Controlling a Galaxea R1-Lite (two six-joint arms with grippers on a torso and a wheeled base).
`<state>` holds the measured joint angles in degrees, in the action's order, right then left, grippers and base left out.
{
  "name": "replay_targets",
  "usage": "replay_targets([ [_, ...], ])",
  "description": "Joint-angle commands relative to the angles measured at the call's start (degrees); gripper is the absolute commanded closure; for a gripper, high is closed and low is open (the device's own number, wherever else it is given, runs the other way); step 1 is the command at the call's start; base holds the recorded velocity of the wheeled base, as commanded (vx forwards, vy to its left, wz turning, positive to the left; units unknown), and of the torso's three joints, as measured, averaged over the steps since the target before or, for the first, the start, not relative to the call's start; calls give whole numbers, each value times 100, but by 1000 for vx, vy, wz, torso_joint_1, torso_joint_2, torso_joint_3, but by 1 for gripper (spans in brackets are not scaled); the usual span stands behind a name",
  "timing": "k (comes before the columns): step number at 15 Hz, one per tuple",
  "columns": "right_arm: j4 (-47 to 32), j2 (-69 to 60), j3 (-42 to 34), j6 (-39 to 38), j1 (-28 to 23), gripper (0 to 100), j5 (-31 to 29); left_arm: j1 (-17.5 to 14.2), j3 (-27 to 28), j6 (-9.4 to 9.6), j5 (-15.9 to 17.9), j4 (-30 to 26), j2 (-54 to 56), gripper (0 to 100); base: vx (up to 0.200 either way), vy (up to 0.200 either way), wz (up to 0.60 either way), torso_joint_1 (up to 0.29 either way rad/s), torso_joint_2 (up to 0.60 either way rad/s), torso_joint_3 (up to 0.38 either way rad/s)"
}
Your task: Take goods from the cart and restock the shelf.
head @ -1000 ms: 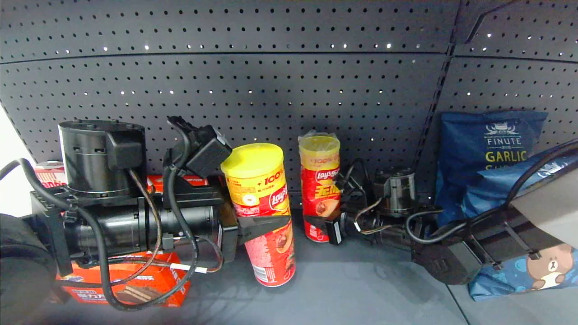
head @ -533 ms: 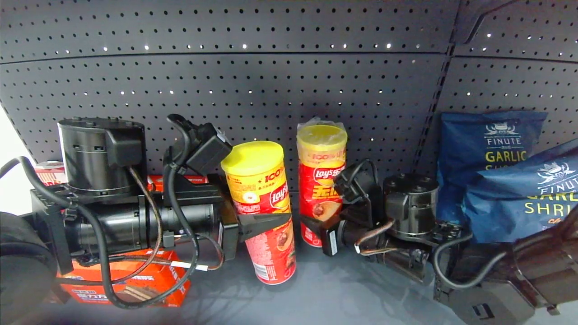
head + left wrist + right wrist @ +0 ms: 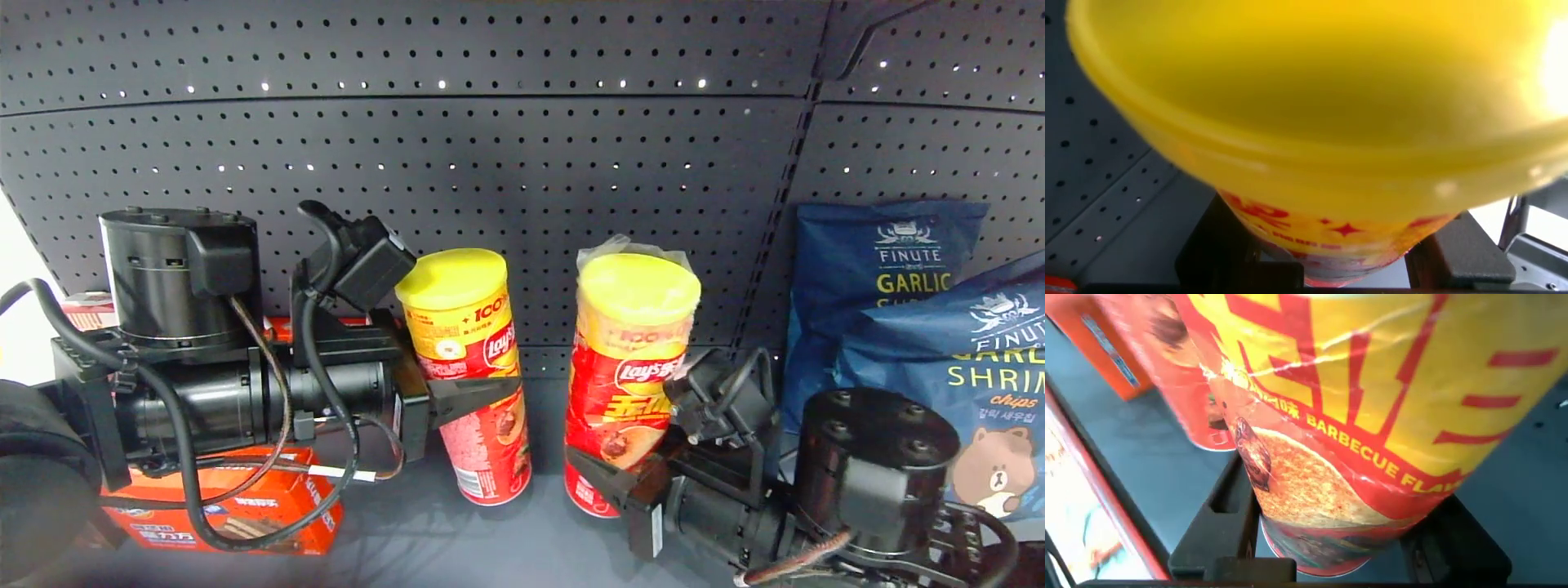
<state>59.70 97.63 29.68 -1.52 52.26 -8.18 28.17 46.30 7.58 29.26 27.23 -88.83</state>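
On the dark shelf (image 3: 522, 163), between blue snack bags (image 3: 890, 261) and an orange box (image 3: 269, 506), the left can (image 3: 457, 318) leans clamped in the left gripper (image 3: 486, 400); beside it, the right can (image 3: 633, 343) tilts, clasped by the right gripper (image 3: 608, 478).

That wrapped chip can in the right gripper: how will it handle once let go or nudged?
The wrapped chip can is tall and narrow, so it likely tips if nudged high. On its side the round wall would probably roll. Its glossy film looks slippery, and the right gripper holds it low, so it may pivot.
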Motion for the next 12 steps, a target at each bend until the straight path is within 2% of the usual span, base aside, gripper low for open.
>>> replay_targets([
  [1,578,-139,-859,3,21,100,1,4,19,-2,-43,1,-29,100,0,0,0,0,0,0],
  [4,921,-122,-1255,-59,30,100,1,39,46,-2,-263,1,-90,100,0,0,0,0,0,0],
  [12,1062,274,-1228,-138,109,100,-8,30,213,6,-289,-8,-257,100,0,0,0,0,0,0],
])
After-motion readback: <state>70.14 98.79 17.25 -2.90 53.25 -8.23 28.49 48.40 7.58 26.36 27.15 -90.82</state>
